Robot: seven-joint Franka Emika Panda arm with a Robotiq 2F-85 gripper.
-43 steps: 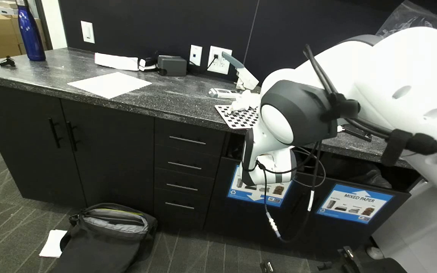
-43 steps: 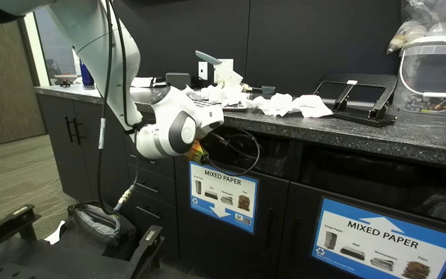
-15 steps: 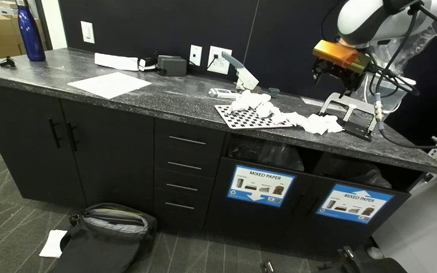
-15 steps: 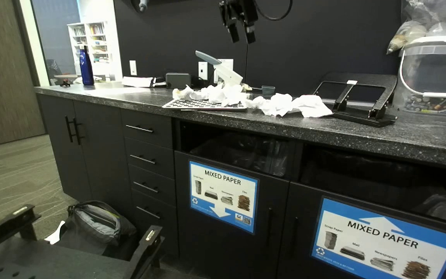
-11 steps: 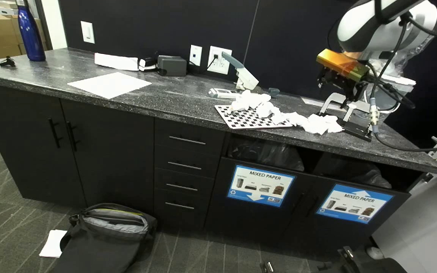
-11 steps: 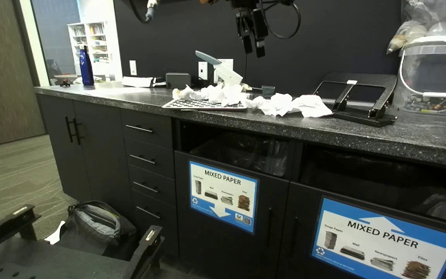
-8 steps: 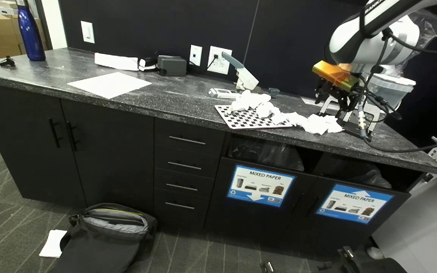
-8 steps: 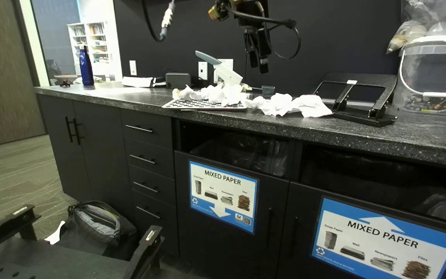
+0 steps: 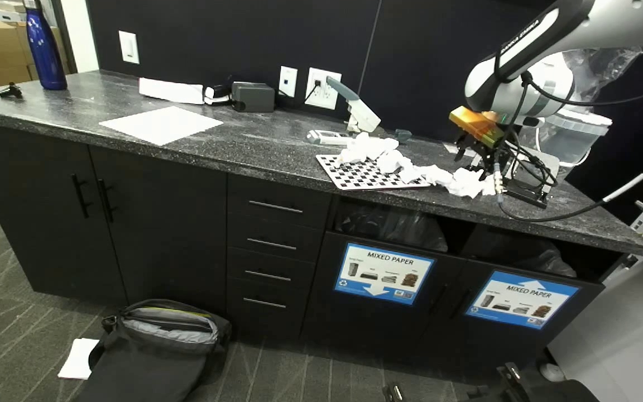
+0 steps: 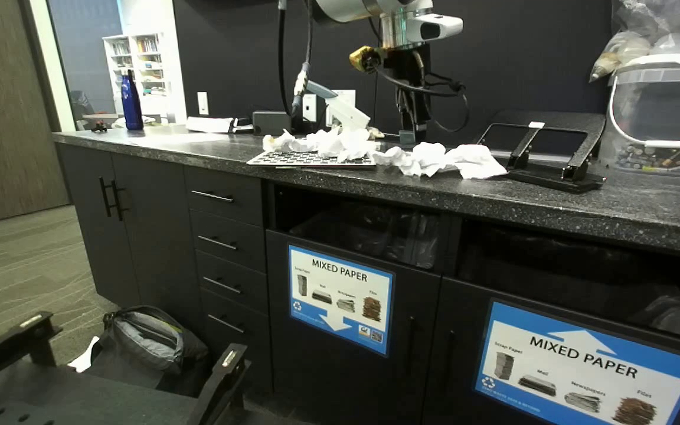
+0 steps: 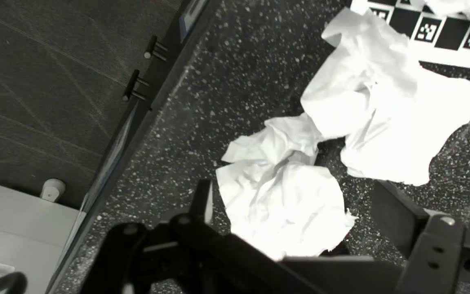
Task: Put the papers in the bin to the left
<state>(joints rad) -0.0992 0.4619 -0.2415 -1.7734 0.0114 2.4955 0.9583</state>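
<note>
Several crumpled white papers lie in a row on the dark counter in both exterior views (image 9: 394, 162) (image 10: 428, 158), some on a checkered board. My gripper (image 9: 472, 163) hangs over the right end of the row, fingers down; it also shows in an exterior view (image 10: 412, 131). In the wrist view my gripper (image 11: 299, 205) is open, with fingers (image 11: 200, 200) (image 11: 394, 216) apart on either side of a crumpled paper (image 11: 276, 179). A larger crumpled paper (image 11: 394, 134) lies beside it. The left bin (image 10: 346, 360) stands below the counter, its label (image 9: 384, 273) arrowed down, its lined opening above.
A black stand (image 10: 552, 177) is close to the right of the papers. A clear bucket (image 10: 664, 127) stands behind it. A white-and-grey tool (image 9: 363, 114) leans behind the checkered board (image 9: 355, 177). A similar right bin (image 10: 464, 354) has an upward arrow.
My hand was low before the left bin, then rose over the counter at the right. It has since come down over the rightmost papers. The papers have not visibly moved.
</note>
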